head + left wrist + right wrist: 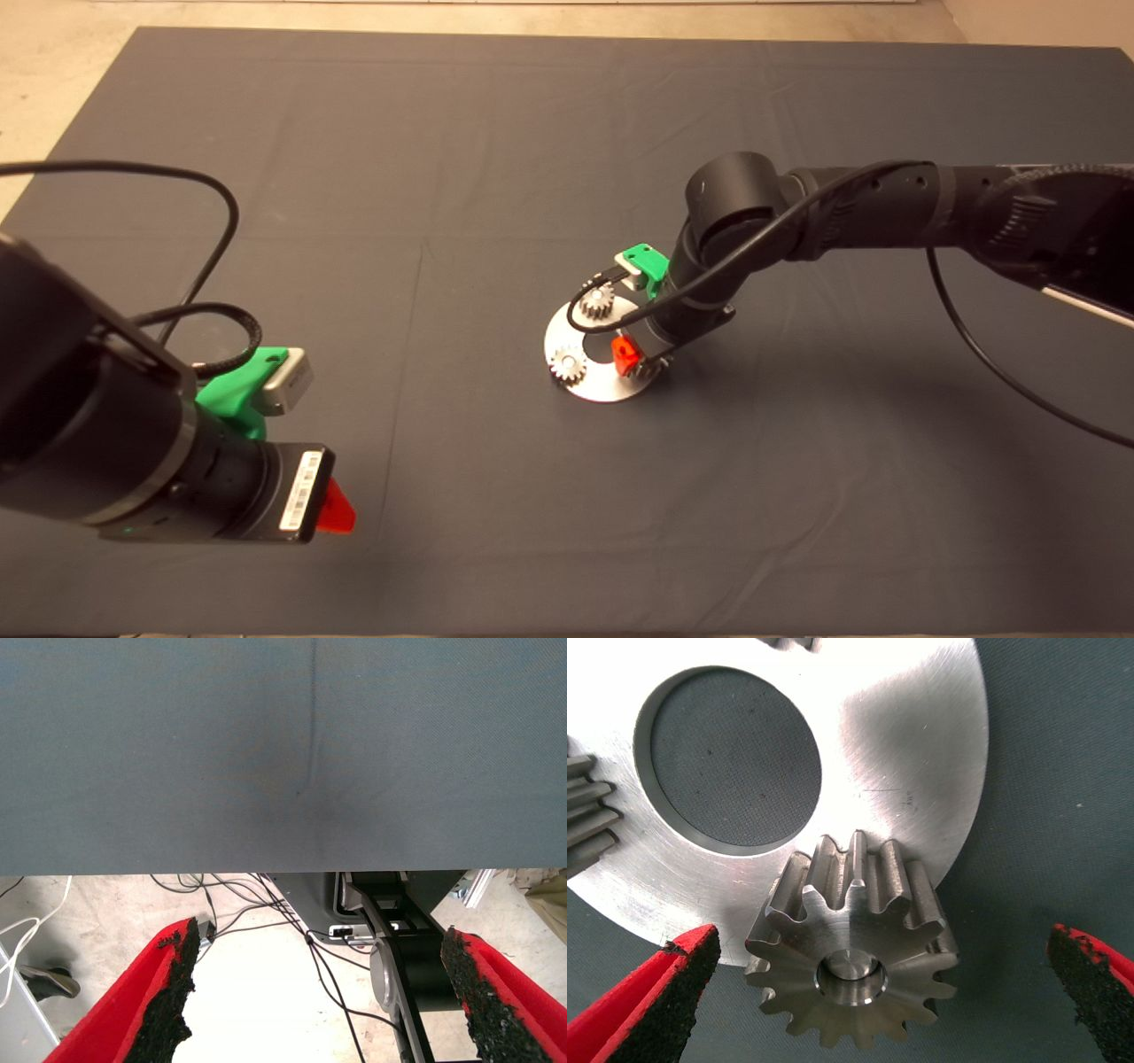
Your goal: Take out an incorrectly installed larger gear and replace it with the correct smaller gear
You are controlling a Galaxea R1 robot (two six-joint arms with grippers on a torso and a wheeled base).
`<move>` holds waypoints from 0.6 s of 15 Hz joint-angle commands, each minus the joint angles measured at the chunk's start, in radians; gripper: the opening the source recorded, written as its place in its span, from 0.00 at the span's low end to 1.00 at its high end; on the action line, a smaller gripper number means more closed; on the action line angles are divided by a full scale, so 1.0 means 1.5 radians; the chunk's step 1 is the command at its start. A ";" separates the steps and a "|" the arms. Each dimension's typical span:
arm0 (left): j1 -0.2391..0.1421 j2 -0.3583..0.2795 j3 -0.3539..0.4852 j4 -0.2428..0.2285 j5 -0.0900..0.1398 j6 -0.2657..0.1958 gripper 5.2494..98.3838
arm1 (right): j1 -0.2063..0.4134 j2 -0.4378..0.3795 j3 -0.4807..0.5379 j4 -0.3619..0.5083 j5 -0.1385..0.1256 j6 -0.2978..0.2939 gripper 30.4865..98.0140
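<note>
Right gripper (881, 992) hovers over smaller gear (855, 943) on steel disc (921, 771), jaws apart; left gripper (323, 992) parked, jaws apart.

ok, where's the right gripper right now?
In the head view the right gripper is down over the round steel plate right of mat centre; the right wrist view shows its open fingers straddling a gear at the plate's edge.

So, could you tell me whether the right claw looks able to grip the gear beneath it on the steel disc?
Probably yes: the right claw is open, its fingers either side of the gear on the steel disc, with nothing between them.
</note>
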 commanded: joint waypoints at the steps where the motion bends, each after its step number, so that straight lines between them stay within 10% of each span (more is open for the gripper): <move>1: -0.011 -0.004 0.010 -0.010 0.088 -0.004 0.68 | 0.010 0.004 -0.004 -0.035 -0.085 -0.004 1.00; 9: -0.011 -0.004 0.010 -0.011 0.088 -0.004 0.68 | 0.010 0.005 -0.009 -0.035 -0.085 -0.003 0.86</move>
